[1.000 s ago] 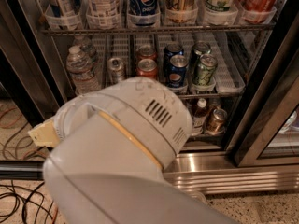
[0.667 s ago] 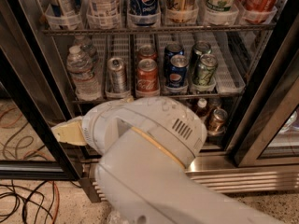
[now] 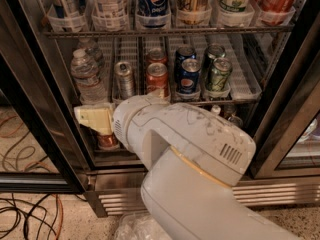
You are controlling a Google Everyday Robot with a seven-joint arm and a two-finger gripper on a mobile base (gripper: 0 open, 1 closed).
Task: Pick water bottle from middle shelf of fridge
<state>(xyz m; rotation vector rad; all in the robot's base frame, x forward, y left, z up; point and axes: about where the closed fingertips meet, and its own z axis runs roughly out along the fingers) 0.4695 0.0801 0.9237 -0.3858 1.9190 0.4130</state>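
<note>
I am on the approach step, and nothing is gripped from the rack yet. My cream-coloured end effector (image 3: 93,119) hangs just below the front edge of the shelf (image 3: 250,91), the grey metal wire rack with translucent lane dividers in the middle of the tall stainless-steel, black-framed glass-door fridge (image 3: 280,194). It sits under that shelf's front left corner. I cannot tell how far it is open, but it holds nothing.

The clear, ribbed plastic water bottle with a white screw cap (image 3: 86,79) stands at the front left corner of the shelf. Its long axis is vertical and its cap points straight up. A second similar bottle stands behind it, toward the back edge. A plain silver drinks can (image 3: 124,79) stands just beside it in the next lane.

As I judge it, the next move calls for lifting the end effector to the height of the bottle's ribbed body. It then goes in level, square to that upright axis, without knocking the silver can.
</note>
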